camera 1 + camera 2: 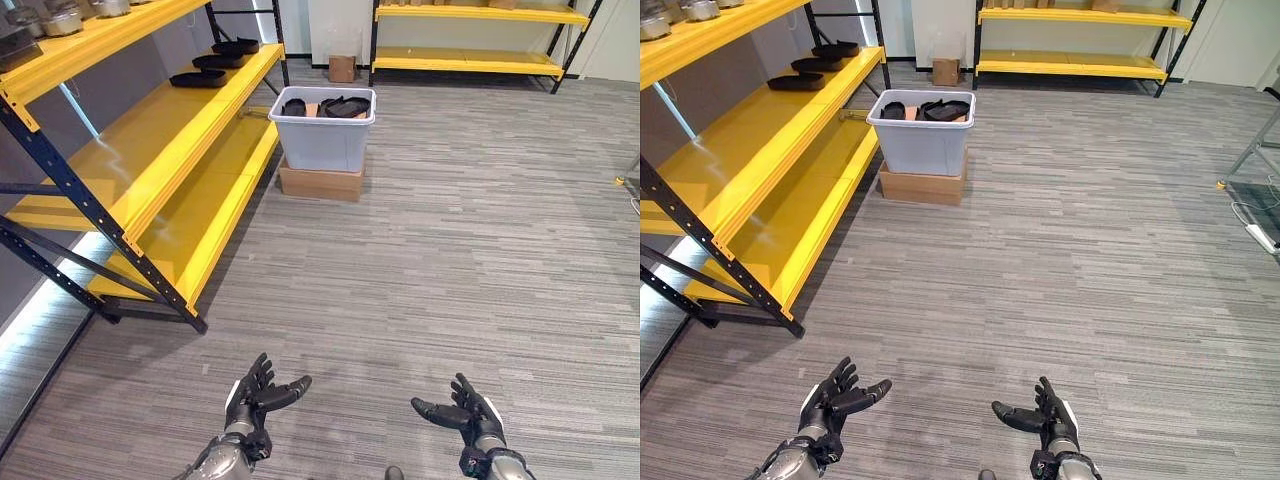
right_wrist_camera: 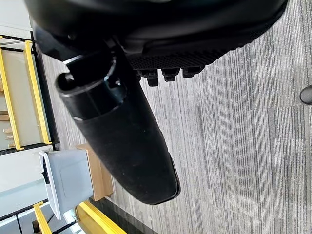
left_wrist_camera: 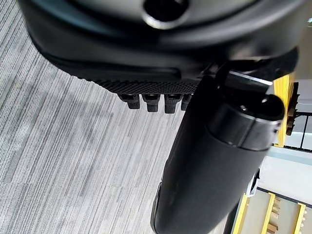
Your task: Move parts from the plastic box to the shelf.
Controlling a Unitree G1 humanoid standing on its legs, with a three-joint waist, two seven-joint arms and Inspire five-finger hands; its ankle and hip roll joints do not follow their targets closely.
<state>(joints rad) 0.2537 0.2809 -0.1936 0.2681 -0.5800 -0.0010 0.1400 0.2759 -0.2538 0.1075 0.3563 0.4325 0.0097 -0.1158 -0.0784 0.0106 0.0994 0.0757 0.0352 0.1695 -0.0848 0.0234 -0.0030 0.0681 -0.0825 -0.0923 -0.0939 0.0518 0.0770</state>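
we hold our left hand point(image 1: 256, 398) low at about 7 o'clock in the head views, fingers spread and relaxed, thumb out to the side, with nothing in it. our right hand point(image 1: 466, 412) sits at about 5 o'clock, apart from the left, fingers likewise loose and empty, thumb pointing toward the left hand. in the wrist views each thumb stands clear of the short row of fingertips, with only bare striped floor point(image 1: 450, 250) beyond them.

the plastic box point(image 1: 323, 128), pale grey with a white rim, stands far ahead at about 12 o'clock on a flat cardboard box point(image 1: 321, 182). inside it lie the dark parts point(image 1: 345, 106), piled just below the rim. between our hands and the box the floor runs open, and it stays wide open toward 2 and 3 o'clock.

the shelf point(image 1: 150, 170), yellow boards on a dark blue frame, runs along the 9 to 11 o'clock side. its near corner post reaches the floor at about 9 o'clock, and the front edge of the lowest board runs up from there until it nearly meets the plastic box. three more dark parts point(image 1: 214, 62) already lie on the middle board at its far end, at about 11 o'clock. metal pots point(image 1: 60, 18) sit on the top board. a second shelf point(image 1: 470, 40) stands against the far wall at about 1 o'clock, with a small cardboard carton point(image 1: 342, 68) on the floor beside it.
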